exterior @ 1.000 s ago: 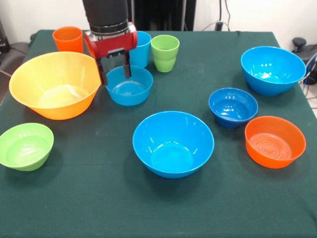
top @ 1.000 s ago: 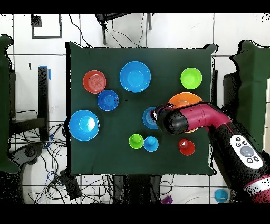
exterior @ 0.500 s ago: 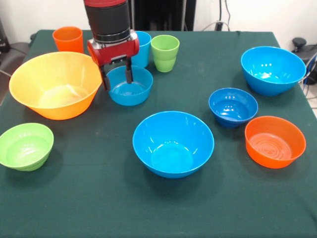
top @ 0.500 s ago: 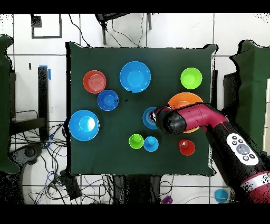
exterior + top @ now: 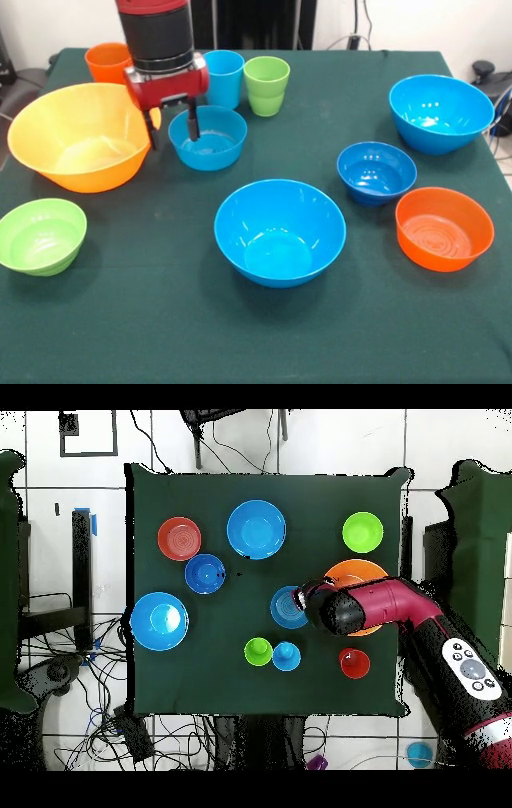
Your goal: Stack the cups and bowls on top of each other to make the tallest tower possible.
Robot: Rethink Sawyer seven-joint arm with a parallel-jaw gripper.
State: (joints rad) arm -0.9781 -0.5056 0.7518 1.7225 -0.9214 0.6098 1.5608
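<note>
Our tool point(image 5: 170, 128) hangs with fingers spread between the very large yellow-orange plastic bowl point(image 5: 76, 138) on the left and the medium light blue plastic bowl point(image 5: 210, 138), far-left on the green surface point(image 5: 160, 320).

Seven bowls point(image 5: 279, 232), three cups point(image 5: 266, 85)

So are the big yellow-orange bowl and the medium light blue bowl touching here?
Apart. In the front view, dark tablecloth shows between the yellow-orange bowl and the light blue bowl, where the open gripper hangs.
</note>
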